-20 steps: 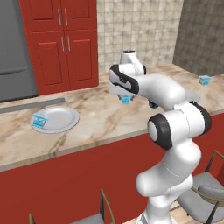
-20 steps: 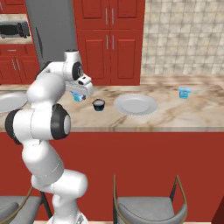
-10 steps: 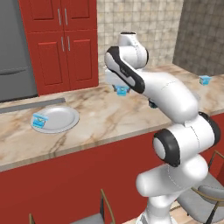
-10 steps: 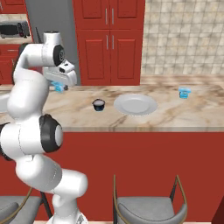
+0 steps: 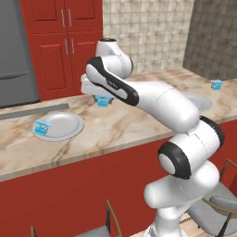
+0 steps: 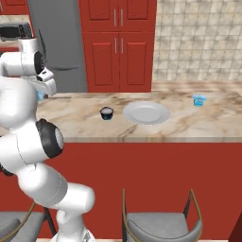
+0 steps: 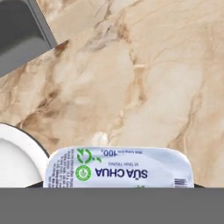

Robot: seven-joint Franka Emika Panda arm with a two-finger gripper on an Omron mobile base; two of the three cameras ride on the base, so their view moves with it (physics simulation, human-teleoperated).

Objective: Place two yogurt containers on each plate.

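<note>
My gripper point(image 5: 102, 98) hangs a little above the marble counter, shut on a light-blue yogurt container point(image 5: 102, 102). That tub's white printed lid point(image 7: 118, 168) lies right under the hand. To its left lies a pale plate point(image 5: 62, 127) bearing one yogurt container point(image 5: 42, 128); its rim point(image 7: 19, 155) shows beside the held tub. A second plate point(image 6: 146, 113) lies bare at mid-counter. Another yogurt container point(image 6: 199, 99) stands on the counter far to the right. In the right base view the gripper point(image 6: 45, 90) sits at the far left, with the held tub point(image 6: 39, 96) peeking out beneath it.
A small dark yogurt container stands just left of the bare plate. A flat grey strip point(image 5: 34, 111) runs along the counter behind the left plate. Red cabinets and a grey fridge point(image 6: 56, 42) stand behind; stools point(image 6: 158, 222) below the counter front.
The arm has swung left along the counter with the yogurt container held shut in the gripper, from near mid-counter to close by the left plate.
</note>
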